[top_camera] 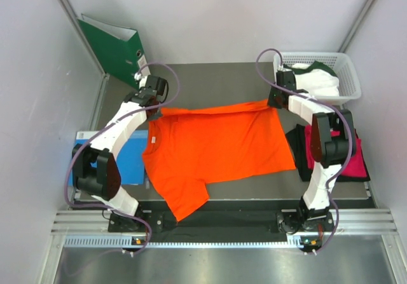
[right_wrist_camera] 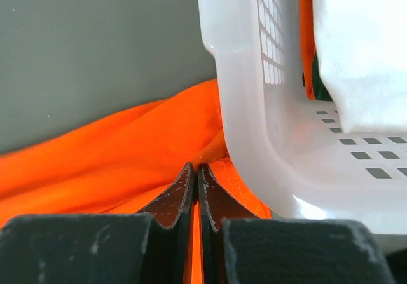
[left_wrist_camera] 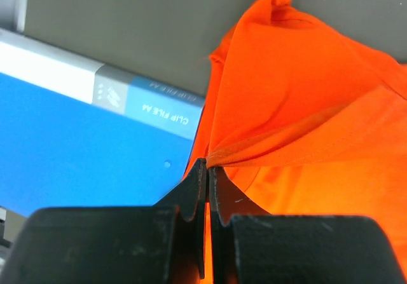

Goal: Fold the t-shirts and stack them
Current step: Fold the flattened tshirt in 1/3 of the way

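Orange t-shirt (top_camera: 216, 147) hangs toward lower frame; left claw (top_camera: 158, 108) and right claw (top_camera: 274, 100) pinch its taut upper edge's ends.

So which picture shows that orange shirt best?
The top external view: it shows the orange t-shirt almost whole and spread out. The left wrist view shows only bunched cloth pinched in the left fingers; the right wrist view only an edge pinched by the right fingers beside the white basket.
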Motion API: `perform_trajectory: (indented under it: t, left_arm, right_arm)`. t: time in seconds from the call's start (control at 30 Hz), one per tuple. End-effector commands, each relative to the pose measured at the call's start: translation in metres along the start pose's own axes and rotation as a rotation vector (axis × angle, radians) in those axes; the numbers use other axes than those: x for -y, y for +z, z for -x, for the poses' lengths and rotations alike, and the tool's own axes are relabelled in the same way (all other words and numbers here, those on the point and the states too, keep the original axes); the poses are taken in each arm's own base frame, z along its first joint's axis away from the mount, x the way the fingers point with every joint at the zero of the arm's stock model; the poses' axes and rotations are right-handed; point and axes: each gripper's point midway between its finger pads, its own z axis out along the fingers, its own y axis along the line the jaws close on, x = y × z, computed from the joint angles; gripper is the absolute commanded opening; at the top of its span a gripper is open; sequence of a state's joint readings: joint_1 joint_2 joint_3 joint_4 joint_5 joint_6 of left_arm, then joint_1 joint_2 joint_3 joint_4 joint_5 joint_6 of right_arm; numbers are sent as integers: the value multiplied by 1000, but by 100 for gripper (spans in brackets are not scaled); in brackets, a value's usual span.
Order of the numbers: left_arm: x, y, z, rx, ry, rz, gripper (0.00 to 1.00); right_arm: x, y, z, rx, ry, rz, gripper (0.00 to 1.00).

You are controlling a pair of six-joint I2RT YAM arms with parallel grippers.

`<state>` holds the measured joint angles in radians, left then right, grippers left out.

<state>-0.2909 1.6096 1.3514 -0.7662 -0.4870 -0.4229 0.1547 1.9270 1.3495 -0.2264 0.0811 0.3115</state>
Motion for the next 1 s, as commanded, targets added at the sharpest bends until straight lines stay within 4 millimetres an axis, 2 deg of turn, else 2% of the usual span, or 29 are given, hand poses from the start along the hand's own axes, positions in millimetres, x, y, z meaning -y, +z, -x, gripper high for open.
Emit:
perform_trajectory:
  t: [0.0,0.07,0.2,0.4,0.47,0.5,0.53,0.6,0.63,0.7,0.73,0.97]
  left_arm:
    - [-18,-21,0,41,-44,19,0]
    - [-18,-22,-6,31,-36,12,0]
    - [-19,-17,-36,-36,-27,16,0]
    - [-12,-18,-68,-103,4,4,0]
    - [-11,-21,-73,-111,3,9,0]
    - [-10,-21,-79,-124,9,9,0]
    - [-12,-20,-83,-133,10,12,0]
    - [-13,-19,-93,-154,14,21,0]
    - [-15,-18,-98,-165,18,30,0]
    - [-19,-13,-109,-192,33,53,0]
    - [-20,-12,-114,-206,40,60,0]
    - [-18,-9,-150,-311,117,86,0]
  right_arm:
    - [0,-19,23,80,14,-4,0]
    - [0,-15,15,61,12,-8,0]
    - [5,-7,-3,20,19,-25,0]
    - [11,3,-27,-48,6,-51,0]
    - [14,5,-31,-66,5,-70,6]
    - [15,6,-34,-75,2,-75,16]
    - [17,8,-36,-84,-4,-86,37]
    - [20,7,-37,-83,-2,-100,57]
    - [22,4,-37,-75,1,-104,75]
    - [21,1,-33,-54,2,-104,88]
    - [20,-3,-29,-40,6,-103,99]
    - [15,-17,-17,2,10,-78,100]
